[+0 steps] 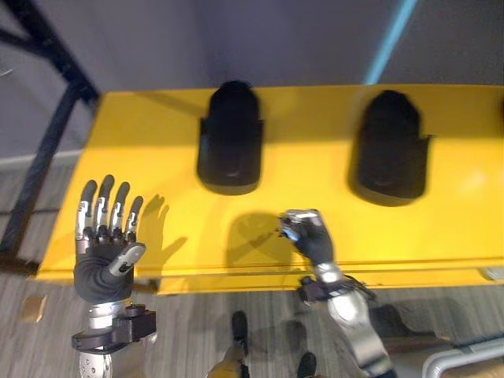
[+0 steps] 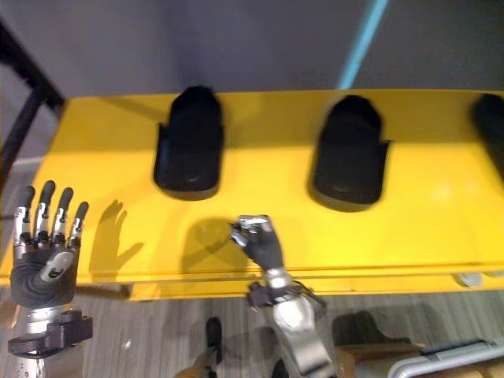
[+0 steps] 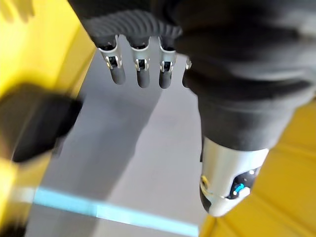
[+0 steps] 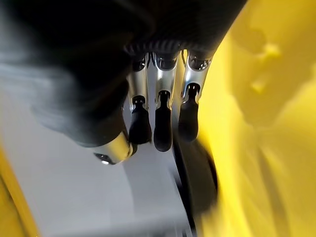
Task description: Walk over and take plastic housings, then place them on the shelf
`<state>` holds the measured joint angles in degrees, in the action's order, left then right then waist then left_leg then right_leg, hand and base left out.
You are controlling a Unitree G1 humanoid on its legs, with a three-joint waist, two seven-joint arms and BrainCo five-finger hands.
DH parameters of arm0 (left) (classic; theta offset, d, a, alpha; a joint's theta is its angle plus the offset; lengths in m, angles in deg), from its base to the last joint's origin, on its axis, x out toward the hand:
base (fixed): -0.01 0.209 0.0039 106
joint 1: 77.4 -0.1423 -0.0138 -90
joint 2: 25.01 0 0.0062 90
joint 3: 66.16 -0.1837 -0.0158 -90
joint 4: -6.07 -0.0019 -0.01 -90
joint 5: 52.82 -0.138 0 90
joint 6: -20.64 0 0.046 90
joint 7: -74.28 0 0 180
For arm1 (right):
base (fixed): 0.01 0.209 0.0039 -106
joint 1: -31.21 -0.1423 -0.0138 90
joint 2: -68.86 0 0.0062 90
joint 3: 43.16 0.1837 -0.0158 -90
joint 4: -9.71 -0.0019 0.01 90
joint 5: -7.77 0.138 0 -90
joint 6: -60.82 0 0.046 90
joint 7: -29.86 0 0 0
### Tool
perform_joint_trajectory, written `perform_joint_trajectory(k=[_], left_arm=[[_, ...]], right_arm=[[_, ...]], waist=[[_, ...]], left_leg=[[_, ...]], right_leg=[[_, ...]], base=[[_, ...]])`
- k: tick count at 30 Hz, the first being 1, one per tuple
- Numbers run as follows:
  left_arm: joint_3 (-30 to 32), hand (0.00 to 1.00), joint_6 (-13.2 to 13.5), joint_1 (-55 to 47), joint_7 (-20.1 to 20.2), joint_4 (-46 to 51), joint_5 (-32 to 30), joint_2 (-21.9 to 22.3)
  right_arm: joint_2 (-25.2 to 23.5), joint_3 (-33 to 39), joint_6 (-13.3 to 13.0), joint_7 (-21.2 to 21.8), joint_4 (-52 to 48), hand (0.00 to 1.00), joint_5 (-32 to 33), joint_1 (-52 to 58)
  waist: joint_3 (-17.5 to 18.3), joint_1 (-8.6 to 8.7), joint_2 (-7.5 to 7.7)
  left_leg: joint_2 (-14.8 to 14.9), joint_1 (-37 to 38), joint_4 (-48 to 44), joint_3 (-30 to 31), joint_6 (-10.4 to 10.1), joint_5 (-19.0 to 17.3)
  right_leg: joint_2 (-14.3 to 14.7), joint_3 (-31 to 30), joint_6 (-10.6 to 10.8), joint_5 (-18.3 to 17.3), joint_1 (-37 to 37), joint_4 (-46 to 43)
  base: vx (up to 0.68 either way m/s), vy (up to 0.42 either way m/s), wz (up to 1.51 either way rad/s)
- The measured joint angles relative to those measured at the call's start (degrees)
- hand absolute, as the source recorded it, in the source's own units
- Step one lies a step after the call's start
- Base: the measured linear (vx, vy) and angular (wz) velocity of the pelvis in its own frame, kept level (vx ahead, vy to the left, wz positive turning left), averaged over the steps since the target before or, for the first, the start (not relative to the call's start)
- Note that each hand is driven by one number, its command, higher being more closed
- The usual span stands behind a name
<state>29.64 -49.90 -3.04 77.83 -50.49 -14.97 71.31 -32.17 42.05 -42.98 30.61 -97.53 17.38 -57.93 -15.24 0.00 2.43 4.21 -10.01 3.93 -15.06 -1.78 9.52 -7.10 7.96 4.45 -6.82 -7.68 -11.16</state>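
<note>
Yellow surface (image 1: 311,169), three black housings (image 1: 229,142) (image 1: 390,150), grey wall (image 1: 276,39), plank floor (image 1: 197,331)

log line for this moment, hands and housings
left robot hand: open, empty, front left corner | right robot hand: partly closed, empty, over front edge | left housing, middle housing, right housing: on yellow surface, untouched

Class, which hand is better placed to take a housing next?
Right. The right hand is over the yellow surface, close to a housing; the left hand, open, is at its front left corner, farther off.
</note>
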Motion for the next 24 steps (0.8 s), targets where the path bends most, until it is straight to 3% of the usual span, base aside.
perform_joint_trajectory(k=[1,2,3,4,5,6,7,8,9,10,11,13,14,15,16,17,18,21,23,24], left_arm=[[0.2,0.00,0.0,0.5,0.3,-0.8,-1.2,0.0],[0.8,0.00,0.1,0.6,0.3,-0.8,-2.0,0.1],[2.3,0.00,0.1,0.0,-0.3,-0.8,-3.8,1.9],[2.7,0.00,0.2,0.0,-0.9,-0.8,-4.5,2.9],[2.1,0.00,0.2,0.4,-1.4,-0.9,-6.7,4.0],[1.7,0.00,0.2,0.7,-1.9,-0.9,-8.2,4.1],[0.1,0.00,0.6,2.5,-2.3,-2.2,-10.4,4.5],[-0.6,0.00,0.7,3.3,-2.3,-3.1,-10.9,4.6],[-1.9,0.00,0.7,5.0,-2.2,-4.9,-11.2,4.8],[-2.8,0.00,0.7,5.6,-2.2,-6.0,-11.2,4.6],[-4.2,0.00,0.3,6.2,-2.1,-7.6,-11.3,4.4],[-5.6,0.00,0.0,6.4,-1.9,-7.8,-12.4,4.7],[-5.5,0.00,0.0,7.6,-1.8,-8.2,-12.5,5.3],[-5.5,0.00,0.0,8.1,-2.1,-8.8,-12.5,5.7],[-5.0,0.00,-0.1,8.4,-2.2,-9.9,-12.6,6.1],[-4.7,0.00,-0.4,8.3,-2.4,-10.7,-12.5,6.5],[-4.2,0.00,-0.9,8.1,-2.8,-11.4,-12.6,6.9],[-4.2,0.00,-1.6,7.8,-3.2,-12.1,-13.3,7.0],[-4.2,0.00,-2.4,6.8,-3.2,-12.1,-13.4,6.9],[-4.2,0.00,-3.2,6.2,-3.2,-13.0,-13.5,7.9]], right_arm=[[-0.2,4.9,-0.5,0.2,-1.2,0.00,0.6,1.1],[-0.1,6.8,-0.6,0.2,-1.3,0.00,0.8,1.2],[2.3,10.6,-1.0,0.6,-1.9,0.00,1.0,1.3],[3.5,12.0,-1.2,0.6,-2.0,0.00,1.0,1.7],[5.4,16.2,-1.2,0.5,-2.0,0.00,1.0,3.4],[5.8,18.5,-1.2,0.4,-2.0,0.00,1.0,4.6],[5.7,24.8,-1.2,0.3,-2.8,0.00,0.9,8.7],[5.1,27.5,-1.2,0.3,-3.0,0.00,0.6,10.2],[3.9,31.9,-1.1,0.0,-3.1,0.00,-0.3,12.2],[3.1,33.0,-1.1,-0.3,-3.2,0.00,-0.7,12.7],[2.5,33.9,-0.8,-1.5,-4.6,0.00,-2.1,13.4],[1.8,33.8,-0.9,-2.3,-7.4,0.00,-4.0,13.1],[1.3,33.7,-0.9,-2.9,-8.4,0.00,-6.0,12.8],[1.3,33.7,-0.9,-3.2,-8.9,0.00,-6.5,12.8],[1.3,33.8,-0.9,-3.5,-9.2,0.00,-7.6,12.6],[1.2,33.9,-0.8,-3.6,-9.1,0.00,-8.4,12.3],[0.8,34.0,-0.8,-3.8,-9.1,0.00,-9.3,12.3],[0.6,33.9,-0.8,-3.7,-9.1,0.00,-10.2,12.0],[0.3,33.5,-0.8,-3.3,-9.0,0.00,-10.3,10.6],[0.6,32.8,-0.7,-3.1,-8.1,0.00,-10.2,9.2]], waist=[[0.5,1.41,1.48],[0.6,1.87,2.54],[1.5,1.09,1.90],[2.1,0.80,0.93],[3.3,1.77,-0.51],[4.2,2.47,-0.74],[6.1,4.90,-0.90],[6.3,5.77,-0.84],[6.4,7.10,-0.71],[6.4,7.33,-0.30],[6.4,7.39,-0.05],[6.5,7.36,-0.25],[6.7,6.57,-0.75],[6.8,6.67,-0.66],[6.5,6.67,-1.52],[6.4,6.64,-2.10],[6.8,6.52,-2.59],[7.9,5.42,-2.42],[9.4,5.25,-0.84],[9.9,5.36,-2.11]], left_leg=[[0.4,-0.3,-5.5,-0.5,-1.0,-3.2],[1.0,-1.1,-11.2,2.9,-0.6,-6.5],[2.4,-2.1,-25.5,17.8,-3.8,-17.1],[2.5,-1.4,-28.8,23.1,-6.1,-20.2],[2.5,0.3,-32.2,30.7,-9.0,-24.4],[2.1,0.9,-33.0,33.5,-9.7,-25.9],[1.5,1.7,-32.2,34.6,-8.4,-28.0],[1.5,2.3,-31.1,33.3,-7.2,-28.7],[1.3,3.7,-28.9,30.0,-4.6,-30.1],[0.9,4.0,-28.5,27.8,-4.1,-30.1],[0.4,5.4,-28.5,22.8,-3.5,-30.0],[0.7,6.2,-27.8,15.9,-0.8,-29.3],[1.5,6.4,-25.7,10.2,1.0,-27.8],[1.8,6.5,-25.5,8.7,1.4,-27.3],[2.2,7.1,-24.8,6.7,1.7,-26.6],[2.9,7.6,-24.0,4.8,1.8,-25.9],[4.0,8.4,-22.1,2.2,1.3,-24.3],[5.1,9.0,-19.2,-1.5,0.0,-22.4],[4.3,8.5,-18.1,-3.9,-1.5,-21.7],[4.1,7.9,-17.5,-3.9,-2.1,-21.4]], right_leg=[[0.0,-3.1,-0.1,0.4,0.1,-0.2],[0.3,-5.8,-0.4,0.9,-0.1,-0.5],[4.0,-14.0,-0.1,1.9,-0.1,-1.1],[5.6,-16.8,-0.1,2.0,-0.3,-1.7],[8.2,-21.5,0.1,1.9,-0.9,-3.1],[9.0,-23.4,0.5,1.8,-1.6,-3.7],[9.5,-27.3,1.7,2.3,-3.7,-4.1],[9.4,-28.5,2.3,2.6,-4.3,-4.1],[9.3,-31.8,4.1,3.9,-5.2,-3.4],[8.9,-33.8,4.9,4.7,-5.3,-2.6],[8.2,-35.4,5.8,8.0,-5.4,-0.2],[6.9,-27.9,4.0,16.9,-5.4,6.9],[6.2,-16.5,1.8,20.1,-5.5,9.6],[5.8,-12.6,-0.3,17.4,-5.5,7.0],[5.5,-9.5,-1.4,13.5,-5.4,3.1],[5.2,-7.8,-1.0,10.3,-5.2,-0.8],[3.7,-5.1,-1.3,4.6,-4.0,-7.1],[1.6,-3.3,-0.6,0.6,-1.2,-10.3],[0.0,-2.8,0.6,-2.2,2.7,-3.0],[0.8,-2.8,-0.5,-2.2,2.9,0.6]], base=[[-0.03,-0.042,-1.61],[0.04,-0.053,-2.51],[0.07,-0.025,-2.64],[0.08,0.108,-3.19],[0.02,0.207,-1.95],[0.00,0.376,-2.02],[-0.01,0.327,-1.25],[-0.03,0.391,-1.40],[-0.04,0.263,-1.06],[-0.10,0.316,-1.64],[-0.13,0.290,-1.94],[-0.19,0.240,-2.03],[-0.18,0.144,-1.51],[-0.20,0.162,-1.50],[-0.10,0.111,-0.95],[-0.15,0.070,-1.23],[-0.13,-0.006,-1.05],[-0.08,-0.110,-0.79],[-0.07,-0.268,-0.72],[-0.05,-0.246,-0.51]])
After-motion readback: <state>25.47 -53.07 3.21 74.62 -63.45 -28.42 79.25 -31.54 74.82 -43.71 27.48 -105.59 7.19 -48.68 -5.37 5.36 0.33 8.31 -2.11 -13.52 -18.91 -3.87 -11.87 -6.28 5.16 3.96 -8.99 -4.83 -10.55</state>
